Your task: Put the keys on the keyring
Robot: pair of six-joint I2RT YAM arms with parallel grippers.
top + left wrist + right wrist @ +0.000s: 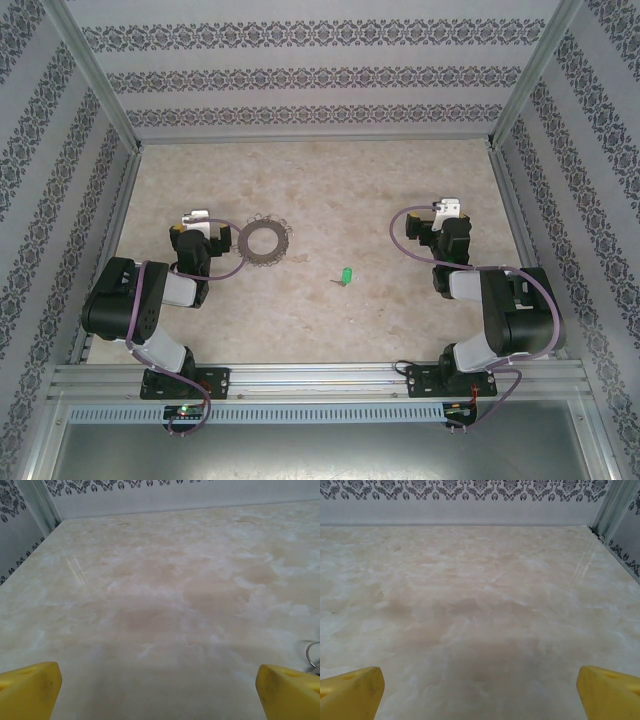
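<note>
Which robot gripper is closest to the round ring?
The left gripper: it sits right beside the keyring, while the right gripper sits far off, beyond the green key.

A pale beige, marble-patterned tabletop point(400, 190) lies inside 3 white walls — the back wall point(310, 80), the left wall point(45, 170) and the right wall point(600, 170) — each crossed by bands of dark damask print. 2 aluminium posts point(93, 75) rise at the far corners. Slotted aluminium rails point(320, 378) run along the near edge. The light is soft and even.
</note>
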